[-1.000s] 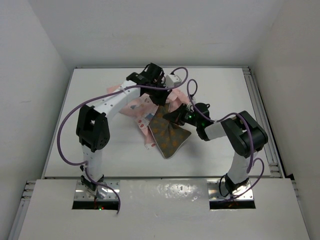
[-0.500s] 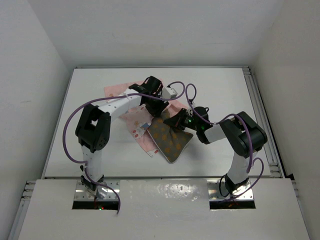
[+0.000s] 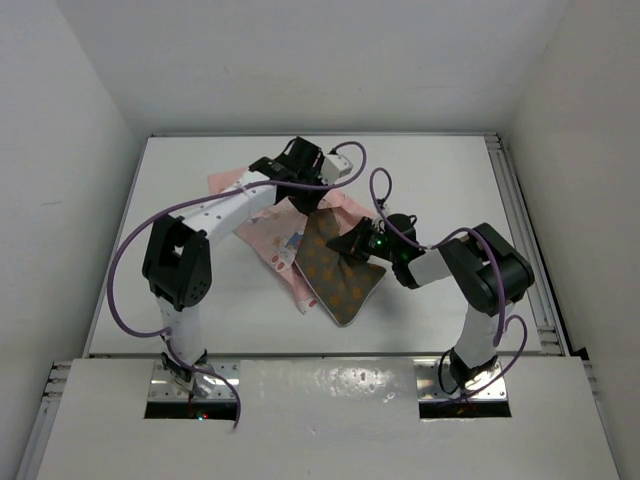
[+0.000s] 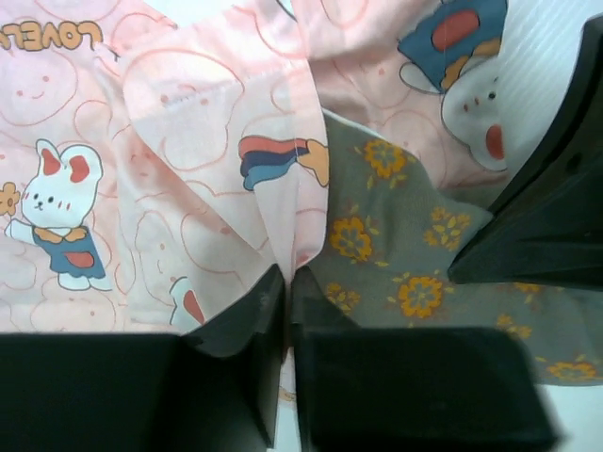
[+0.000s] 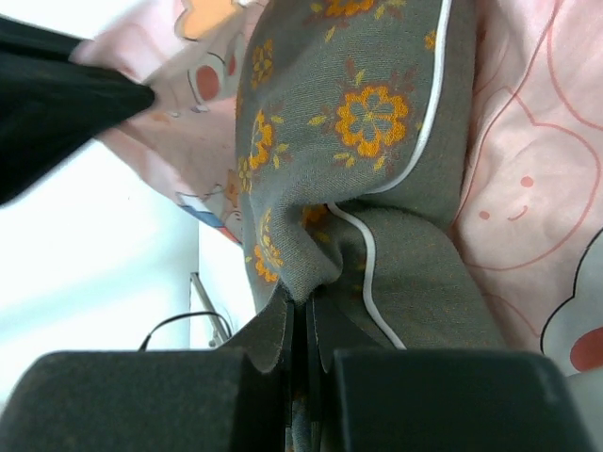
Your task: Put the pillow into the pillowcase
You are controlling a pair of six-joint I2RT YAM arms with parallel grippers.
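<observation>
Both grippers were pinched shut: the left gripper (image 4: 285, 282) on a fold of the pillowcase (image 4: 188, 141) near its opening, the right gripper (image 5: 301, 315) on a bunched edge of the pillow (image 5: 377, 122). Mid-tabletop (image 3: 450, 180), the pillow's far end lay tucked under the pillowcase, its near end bare. Doing this well probably meant lifting the fold clear while pushing the pillow in straight, not skewed.

Count. Tabletop (image 3: 450, 170): 1. Pillow (image 3: 342, 282): 1. Pillowcase (image 3: 268, 238): 1. Arms: 2, left arm (image 3: 228, 212) and right arm (image 3: 492, 272), one pair of jaws each, 2 pairs total.
</observation>
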